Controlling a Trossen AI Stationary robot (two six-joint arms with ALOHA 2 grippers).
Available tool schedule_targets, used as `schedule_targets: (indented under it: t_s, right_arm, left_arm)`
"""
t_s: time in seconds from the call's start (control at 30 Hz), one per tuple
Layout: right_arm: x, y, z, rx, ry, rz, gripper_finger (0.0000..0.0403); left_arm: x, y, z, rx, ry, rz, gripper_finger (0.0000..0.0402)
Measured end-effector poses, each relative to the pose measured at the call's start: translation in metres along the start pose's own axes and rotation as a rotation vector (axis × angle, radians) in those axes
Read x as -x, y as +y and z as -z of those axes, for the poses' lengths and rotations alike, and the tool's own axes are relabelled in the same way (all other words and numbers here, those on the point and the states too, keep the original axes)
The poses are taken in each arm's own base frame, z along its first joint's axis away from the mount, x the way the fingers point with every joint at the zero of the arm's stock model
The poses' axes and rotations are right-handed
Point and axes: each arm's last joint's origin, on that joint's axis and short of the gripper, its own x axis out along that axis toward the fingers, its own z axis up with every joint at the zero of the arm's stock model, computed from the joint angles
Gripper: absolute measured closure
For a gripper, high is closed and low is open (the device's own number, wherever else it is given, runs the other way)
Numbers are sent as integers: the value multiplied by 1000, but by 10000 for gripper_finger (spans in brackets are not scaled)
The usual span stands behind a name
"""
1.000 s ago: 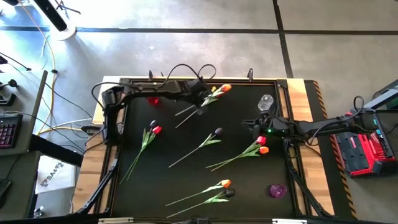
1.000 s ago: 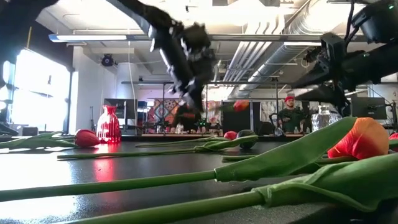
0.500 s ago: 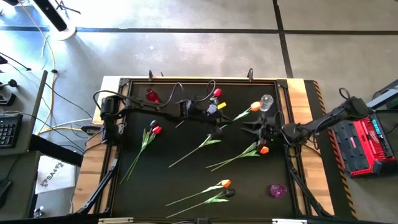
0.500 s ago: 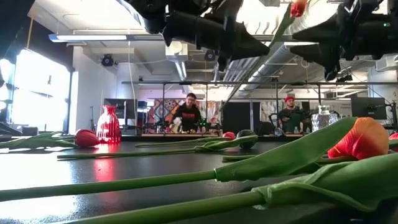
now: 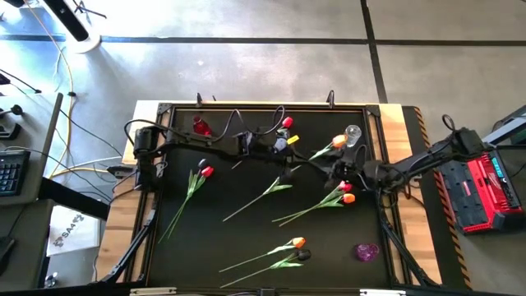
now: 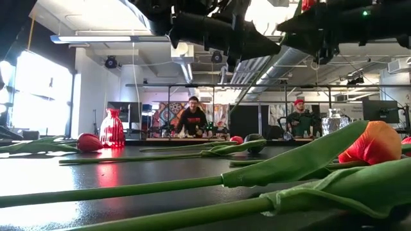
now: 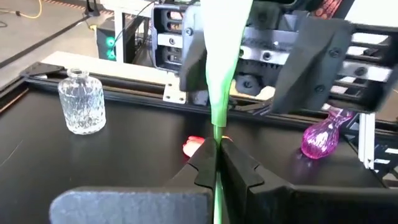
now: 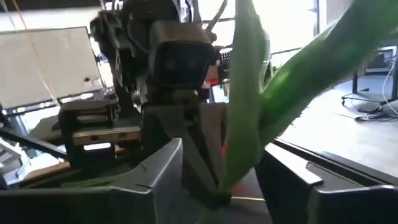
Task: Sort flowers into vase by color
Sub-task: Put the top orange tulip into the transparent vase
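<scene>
A tulip with an orange-red head is held up in the air over the table's right middle, and its green stem runs through my left gripper, which is shut on it. My right gripper faces it from the table's right side, open. Its fingers stand on either side of the stem and leaf without touching. Several other tulips lie flat on the black table: a black and red pair, a black one, a red and orange pair, an orange and black pair, and a red one. My left gripper pinches the tulip's stem just below the leaf between its two shut fingers, coming level from the table's left side, across the stem. The tulip is lifted clear of the table, and its leaf and head rise slanting away past the fingers.
A red vase stands near the far left, a clear glass vase at the far right close to both grippers, and a pink vase at the near right. People sit in the room behind the table.
My left gripper has lifted the orange-headed tulip off the far part of the table and carried it up and toward the right, leaving a red tulip lying there. My right gripper has risen and closed in on the held stem from the right.
</scene>
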Motion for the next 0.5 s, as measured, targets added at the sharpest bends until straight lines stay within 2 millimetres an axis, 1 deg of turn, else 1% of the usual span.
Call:
schedule_targets:
  t_s: [0.13, 0.27, 0.3, 0.4, 0.5]
  right_arm:
    - [-3, -1, 0, -14, 12, 19, 287]
    - [-3, -1, 1, -11, 26, 9, 375]
    - [-2, -1, 1, -2, 28, 8, 388]
    - [-1, -4, 2, 18, 53, 44, 391]
    - [-2, -10, -5, 83, 113, 173, 399]
  left_arm:
    - [-1, -4, 0, -22, -5, 27, 401]
    - [-1, -7, 1, -36, 7, 27, 401]
    - [-1, -7, 2, -31, 12, 24, 401]
    - [-1, -5, 4, -24, 41, 0, 394]
    - [0, -2, 12, -13, 115, -58, 372]
